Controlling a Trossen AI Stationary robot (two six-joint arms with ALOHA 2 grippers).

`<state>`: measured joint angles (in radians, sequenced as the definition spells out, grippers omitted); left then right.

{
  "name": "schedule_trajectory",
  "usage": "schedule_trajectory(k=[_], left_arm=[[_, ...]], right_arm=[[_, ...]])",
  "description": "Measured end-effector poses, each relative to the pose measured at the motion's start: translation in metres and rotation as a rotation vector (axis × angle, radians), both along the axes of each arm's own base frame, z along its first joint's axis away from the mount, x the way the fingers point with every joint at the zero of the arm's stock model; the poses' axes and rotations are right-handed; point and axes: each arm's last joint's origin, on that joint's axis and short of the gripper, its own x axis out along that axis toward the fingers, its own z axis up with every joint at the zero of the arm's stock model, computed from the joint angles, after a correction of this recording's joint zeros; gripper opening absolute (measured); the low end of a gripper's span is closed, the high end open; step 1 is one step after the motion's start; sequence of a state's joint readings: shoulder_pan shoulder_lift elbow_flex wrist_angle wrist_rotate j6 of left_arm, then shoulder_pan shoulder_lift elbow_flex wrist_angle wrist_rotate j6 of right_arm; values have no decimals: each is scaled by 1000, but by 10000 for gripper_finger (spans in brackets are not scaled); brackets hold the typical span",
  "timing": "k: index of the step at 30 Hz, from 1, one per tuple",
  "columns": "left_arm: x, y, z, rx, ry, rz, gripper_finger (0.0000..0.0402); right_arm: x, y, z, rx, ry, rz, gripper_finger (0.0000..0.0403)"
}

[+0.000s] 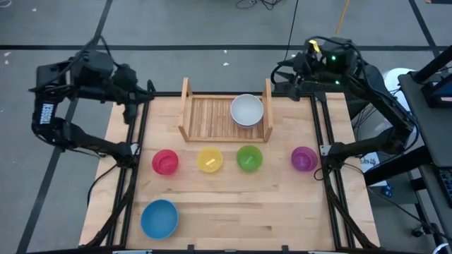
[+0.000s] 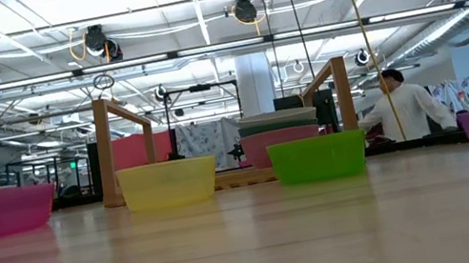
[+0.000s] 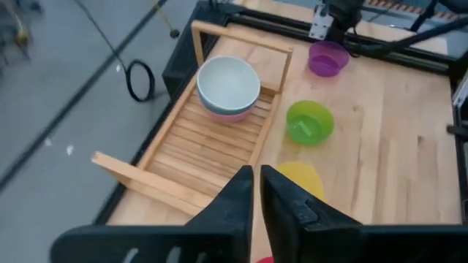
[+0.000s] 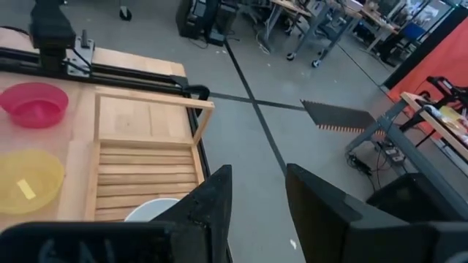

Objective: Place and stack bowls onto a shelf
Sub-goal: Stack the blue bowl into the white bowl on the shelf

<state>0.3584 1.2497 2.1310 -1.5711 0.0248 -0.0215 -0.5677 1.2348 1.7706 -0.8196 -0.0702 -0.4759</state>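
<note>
While blue bowl (image 1: pixel 159 218) sits nearest on table (image 1: pixel 254 212), row pink (image 1: pixel 165 161), yellow (image 1: pixel 210 159), green (image 1: pixel 249 158), purple (image 1: pixel 304 158) waits; white-topped stack (image 1: pixel 247 110) on shelf (image 1: pixel 205 117) right side. Left claw (image 3: pixel 255 191) closed, right claw (image 4: pixel 257 191) open, both moving high above the table's back. Grab one rim, lower level.

Stacked bowls (image 2: pixel 279 133) (lower colours unclear)

Person (image 2: pixel 410 110) beyond plywood table (image 1: pixel 282 204)

Grey floor (image 1: pixel 212 28) with dark tape lines, pipe-hung white ceiling (image 2: pixel 193 3), distant workbenches (image 4: pixel 322 22).
</note>
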Motion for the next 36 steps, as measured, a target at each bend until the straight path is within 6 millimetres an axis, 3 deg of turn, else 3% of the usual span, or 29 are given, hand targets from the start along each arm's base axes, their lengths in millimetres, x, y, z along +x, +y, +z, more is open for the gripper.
schedule_trajectory(k=[9, 15, 22, 30, 36], left_arm=[[39, 12, -16, -110, 85, -21, 93], [55, 10, -61, -209, 263, -69, 97], [61, -9, -122, -342, 479, -222, 97], [51, -44, -172, -371, 663, -340, 97], [47, -71, -200, -379, 613, -392, 97]], right_arm=[[0, 2, -4, -17, 60, -45, 121], [-5, 5, -3, -15, 62, -49, 121], [-12, 9, 1, -31, 49, -48, 121], [-30, 20, 10, -3, -29, -66, 121], [-41, 27, 12, 48, -61, -88, 121]])
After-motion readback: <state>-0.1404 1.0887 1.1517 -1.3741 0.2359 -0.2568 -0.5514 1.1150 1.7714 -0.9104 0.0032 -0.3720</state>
